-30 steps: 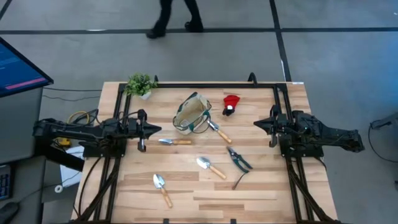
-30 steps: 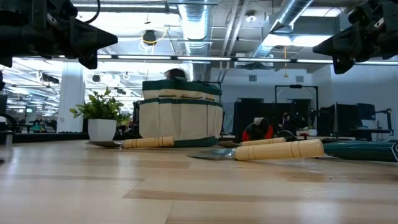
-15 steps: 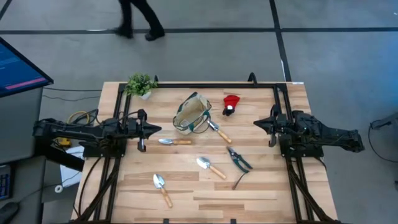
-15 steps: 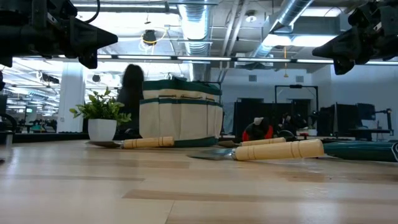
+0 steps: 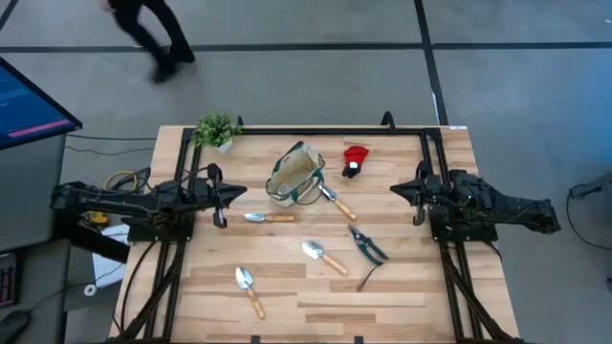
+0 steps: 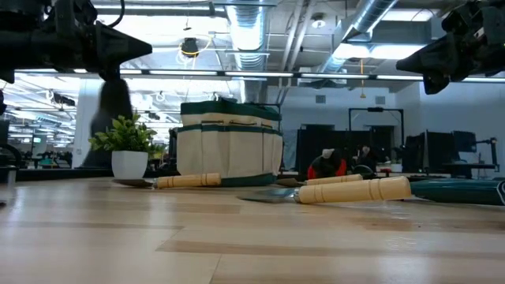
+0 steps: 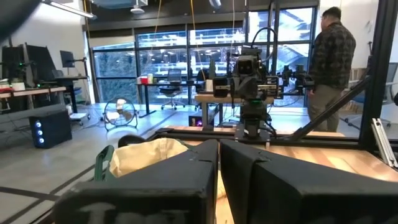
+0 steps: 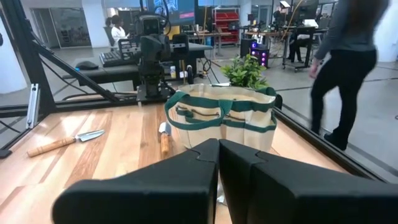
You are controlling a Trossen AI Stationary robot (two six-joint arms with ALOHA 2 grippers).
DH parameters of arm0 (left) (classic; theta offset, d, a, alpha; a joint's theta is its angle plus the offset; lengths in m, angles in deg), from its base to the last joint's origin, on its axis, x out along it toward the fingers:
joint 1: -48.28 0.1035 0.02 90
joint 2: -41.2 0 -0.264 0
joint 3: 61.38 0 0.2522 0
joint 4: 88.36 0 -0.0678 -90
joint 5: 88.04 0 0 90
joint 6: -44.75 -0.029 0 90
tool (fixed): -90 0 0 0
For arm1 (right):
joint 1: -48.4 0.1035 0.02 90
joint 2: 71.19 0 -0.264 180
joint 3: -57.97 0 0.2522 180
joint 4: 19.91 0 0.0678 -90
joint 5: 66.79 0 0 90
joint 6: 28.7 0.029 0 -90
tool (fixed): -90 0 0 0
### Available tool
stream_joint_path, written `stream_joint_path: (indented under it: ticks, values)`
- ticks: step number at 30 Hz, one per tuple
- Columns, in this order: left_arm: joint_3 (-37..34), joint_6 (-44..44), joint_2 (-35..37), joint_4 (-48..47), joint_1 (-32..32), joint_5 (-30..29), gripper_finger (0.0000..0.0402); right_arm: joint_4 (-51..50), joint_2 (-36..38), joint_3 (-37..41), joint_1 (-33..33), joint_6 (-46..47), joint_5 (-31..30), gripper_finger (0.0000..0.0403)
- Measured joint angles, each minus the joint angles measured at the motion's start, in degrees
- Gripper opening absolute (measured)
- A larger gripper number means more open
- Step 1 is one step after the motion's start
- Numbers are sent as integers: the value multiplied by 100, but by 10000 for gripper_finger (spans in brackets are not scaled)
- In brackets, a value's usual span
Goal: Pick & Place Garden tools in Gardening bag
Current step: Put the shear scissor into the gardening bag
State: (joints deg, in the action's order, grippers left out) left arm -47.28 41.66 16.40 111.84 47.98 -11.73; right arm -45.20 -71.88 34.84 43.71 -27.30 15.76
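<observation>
The beige gardening bag (image 5: 296, 175) with green trim stands upright at the table's middle far side. Around it lie garden tools: one trowel (image 5: 335, 203) right beside the bag, a second trowel (image 5: 268, 217), a third trowel (image 5: 325, 256), and another (image 5: 250, 290) near the front. The pruning shears (image 5: 368, 244) and a red-and-black item (image 5: 355, 161) lie to the right. My left gripper (image 5: 232, 194) hovers shut at the left edge and my right gripper (image 5: 397, 189) hovers shut at the right edge. Both point toward the bag and stand well above the wood.
A small potted plant (image 5: 217, 129) stands at the far left corner. A thin dark tool (image 5: 368, 277) lies near the shears. Black frame rails (image 5: 435, 153) run along both sides. A person (image 8: 345, 68) walks beyond the far edge. Bare wood lies at the front.
My left gripper has swung its tip a little toward the table's far edge without shifting its place. Both grippers stay shut. The person behind the table has walked on toward the left. The tools and the bag lie as before.
</observation>
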Motion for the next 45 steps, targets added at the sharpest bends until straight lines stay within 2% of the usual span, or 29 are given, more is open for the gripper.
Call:
stream_joint_path:
  ticks: [12,17,24,33,45]
  values:
    - [0,48,-2,12,0,0,8,7,2,2,2,35,-20,6]
    - [1,50,-2,40,0,0,8,0,0,1,4,352,-338,6]
    - [2,52,-2,40,0,0,8,-37,0,1,4,-12,-321,6]
    - [2,52,-2,40,0,1,8,-468,0,1,4,-46,-332,6]
    - [1,54,-1,47,0,2,8,-216,0,2,4,-30,-320,6]
